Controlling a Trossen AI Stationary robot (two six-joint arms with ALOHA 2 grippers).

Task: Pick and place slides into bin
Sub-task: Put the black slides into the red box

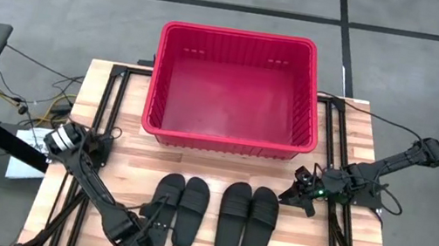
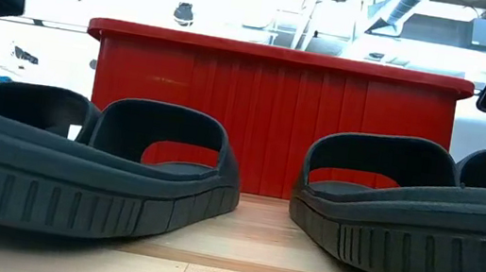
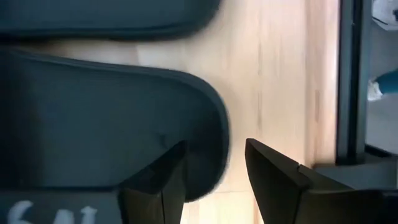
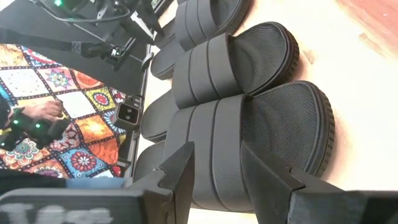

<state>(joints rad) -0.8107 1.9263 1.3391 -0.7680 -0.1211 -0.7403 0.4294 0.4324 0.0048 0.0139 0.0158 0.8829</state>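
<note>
Four black slides [image 1: 214, 214] are seen lying side by side on the bench [image 1: 324, 245] along the lower middle of the high view, none yet in the bin, their long axes running from the lower edge of the frame toward the upper edge, toes toward the bin. Lowest of all, at the lower left of the high view, the left pincer [image 1: 147, 237] is placed at the heel end of the leftmost slide [image 1: 165, 207]; in its wrist view the fingers [image 3: 163, 180] are spread, one over the rounded end of that sole and one beside it, with nothing gripped. This arm is judged the nearer one, and the slide lies straight ahead of it, lengthwise.

Farther up, at the right of the row, the right pincer [image 1: 293, 194] is held just beside the rightmost slide [image 1: 261, 222], partly parted and empty.

Beyond the slides, the red bin [image 1: 229, 138] stands empty at the upper middle of the frame.
</note>
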